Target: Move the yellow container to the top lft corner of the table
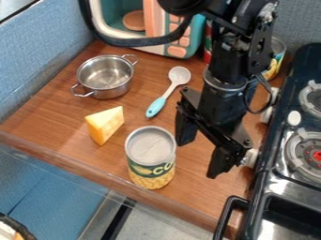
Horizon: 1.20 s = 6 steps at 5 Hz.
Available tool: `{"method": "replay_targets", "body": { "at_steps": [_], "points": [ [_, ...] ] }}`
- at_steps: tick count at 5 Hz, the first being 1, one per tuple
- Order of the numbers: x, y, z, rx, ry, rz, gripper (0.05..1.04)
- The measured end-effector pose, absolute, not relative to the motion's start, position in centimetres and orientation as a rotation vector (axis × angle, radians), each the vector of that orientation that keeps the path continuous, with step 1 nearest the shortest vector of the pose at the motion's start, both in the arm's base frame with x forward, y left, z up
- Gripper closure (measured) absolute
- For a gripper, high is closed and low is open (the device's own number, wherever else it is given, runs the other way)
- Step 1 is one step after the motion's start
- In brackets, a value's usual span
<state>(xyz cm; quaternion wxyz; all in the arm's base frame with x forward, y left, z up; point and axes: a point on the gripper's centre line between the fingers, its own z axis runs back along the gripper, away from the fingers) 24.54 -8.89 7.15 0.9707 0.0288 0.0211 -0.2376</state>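
My gripper hangs over the right half of the wooden table, its two fingers spread apart with nothing between them. Just left of it stands an upright can with a silver lid and a green and yellow label, near the front edge. A yellow cheese-like wedge lies behind and left of that can. Another can, with yellow on its label, is at the back right, partly hidden by the arm.
A metal pot with two handles sits at the back left. A spoon with a blue handle lies mid-table. Behind is a toy microwave; a stove borders the right. Blue walls stand at the left and back.
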Motion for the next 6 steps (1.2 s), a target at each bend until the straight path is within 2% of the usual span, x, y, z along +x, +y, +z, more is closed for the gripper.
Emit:
{"method": "replay_targets", "body": {
  "at_steps": [1, 2, 4, 6],
  "points": [
    [24.1, -8.7, 6.3, 0.063, 0.078, -0.473, 0.085],
    [21.8, -7.6, 7.1, 0.064, 0.069, -0.443, 0.085],
    [17.6, -4.6, 8.7, 0.036, -0.038, -0.318, 0.085],
    [18.6, -1.8, 3.7, 0.033, 0.053, -0.239, 0.085]
  ]
}}
